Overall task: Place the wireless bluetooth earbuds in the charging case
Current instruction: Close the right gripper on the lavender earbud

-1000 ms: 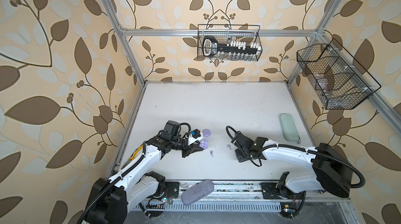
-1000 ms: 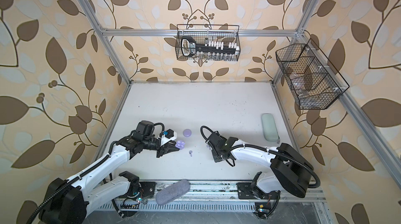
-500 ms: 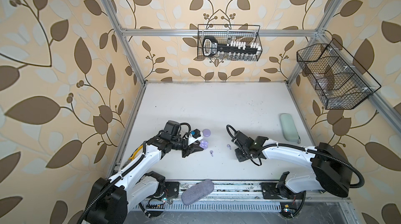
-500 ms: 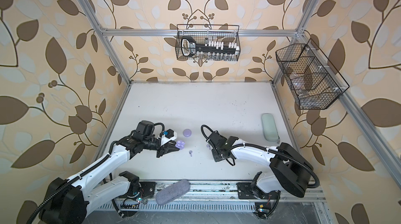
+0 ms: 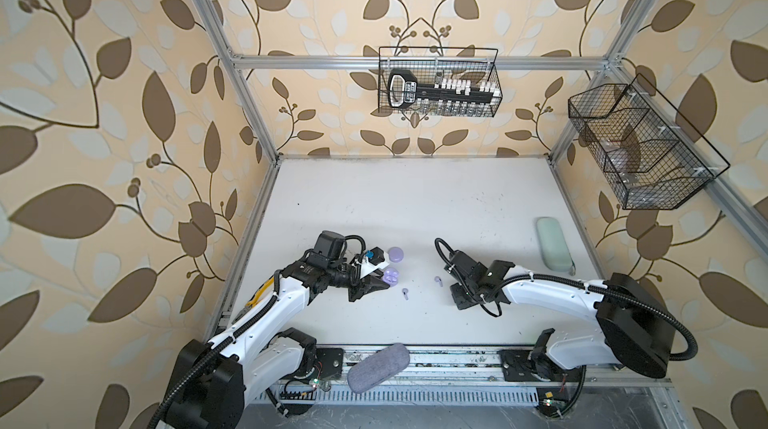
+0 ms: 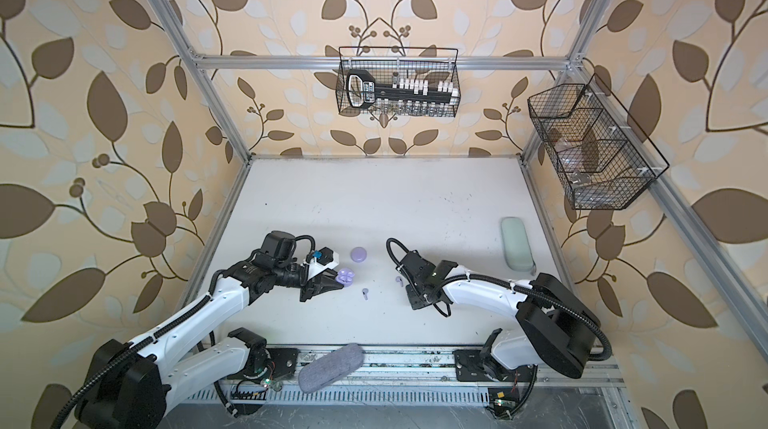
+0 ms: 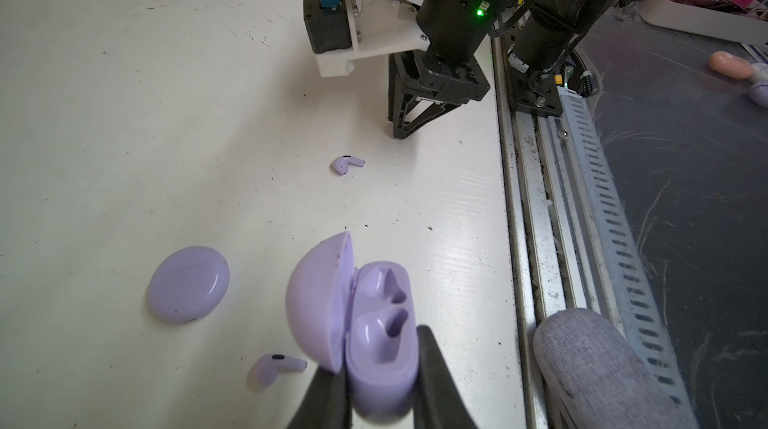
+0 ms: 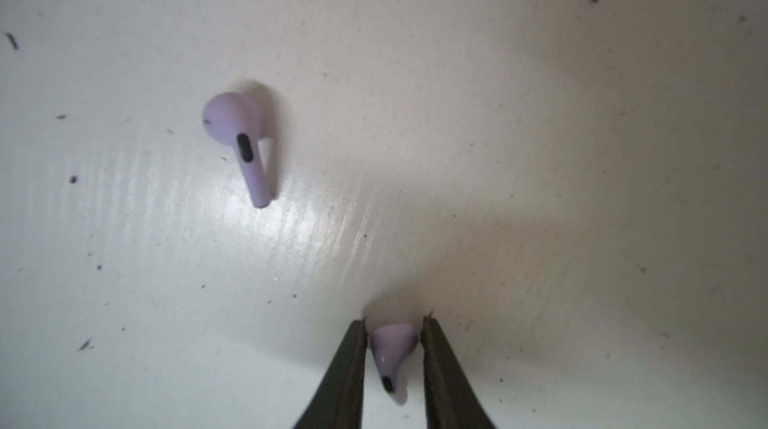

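step: pickup of first earbud [image 8: 392, 348] off desk [image 5: 415, 206] | left end effector [image 7: 376, 364]: clamped on open case [image 5: 391, 277], lower middle in both top views | right end effector [image 8: 395, 321]: straddling earbud, grip unclear | next: needs firm pinch, lift, stem aligned to empty socket [image 7: 392, 285]

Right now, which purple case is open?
The case in the left gripper, lid up, both slots empty; the other case lies shut on the table.

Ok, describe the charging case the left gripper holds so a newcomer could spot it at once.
On the white table, find the left gripper, left of centre. Clamped in it is the open lavender case. Unlike the closed lavender case lying beyond it, its lid is swung open, showing two empty sockets.
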Controlling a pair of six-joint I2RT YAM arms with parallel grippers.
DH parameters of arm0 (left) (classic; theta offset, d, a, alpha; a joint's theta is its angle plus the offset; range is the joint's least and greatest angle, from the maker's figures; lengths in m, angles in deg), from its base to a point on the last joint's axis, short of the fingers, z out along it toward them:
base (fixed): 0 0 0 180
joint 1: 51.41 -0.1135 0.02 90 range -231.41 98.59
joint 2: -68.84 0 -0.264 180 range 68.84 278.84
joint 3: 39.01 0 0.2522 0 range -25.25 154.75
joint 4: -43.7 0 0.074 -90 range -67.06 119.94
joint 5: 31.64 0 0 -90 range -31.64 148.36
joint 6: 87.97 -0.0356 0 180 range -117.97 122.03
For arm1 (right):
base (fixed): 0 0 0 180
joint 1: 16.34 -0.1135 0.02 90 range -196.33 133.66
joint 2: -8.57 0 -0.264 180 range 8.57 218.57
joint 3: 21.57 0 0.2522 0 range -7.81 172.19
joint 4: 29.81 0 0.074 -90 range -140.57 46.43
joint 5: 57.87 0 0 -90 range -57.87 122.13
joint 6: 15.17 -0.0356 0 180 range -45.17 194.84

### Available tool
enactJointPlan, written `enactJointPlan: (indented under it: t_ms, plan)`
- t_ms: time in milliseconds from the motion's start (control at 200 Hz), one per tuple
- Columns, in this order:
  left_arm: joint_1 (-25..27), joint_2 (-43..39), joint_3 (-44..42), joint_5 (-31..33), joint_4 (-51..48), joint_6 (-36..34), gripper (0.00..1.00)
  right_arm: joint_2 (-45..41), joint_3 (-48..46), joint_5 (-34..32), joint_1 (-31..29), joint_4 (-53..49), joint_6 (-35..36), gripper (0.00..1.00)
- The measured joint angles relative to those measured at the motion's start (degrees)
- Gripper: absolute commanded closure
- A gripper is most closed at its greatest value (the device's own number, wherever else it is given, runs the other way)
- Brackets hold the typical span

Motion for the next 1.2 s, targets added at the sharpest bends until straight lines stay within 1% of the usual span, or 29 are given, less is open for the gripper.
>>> enactJointPlan:
  t_ms: [520, 1205]
  plan:
    - [0.0, 0.3, 0.0, 0.0, 0.0, 0.3, 0.94, 0.3, -0.3, 0.5, 0.3, 0.5, 0.1, 0.76]
    - [0.3, 0.3, 0.0, 0.0, 0.0, 0.3, 0.94, 0.4, -0.3, 0.5, 0.3, 0.7, 0.2, 0.83]
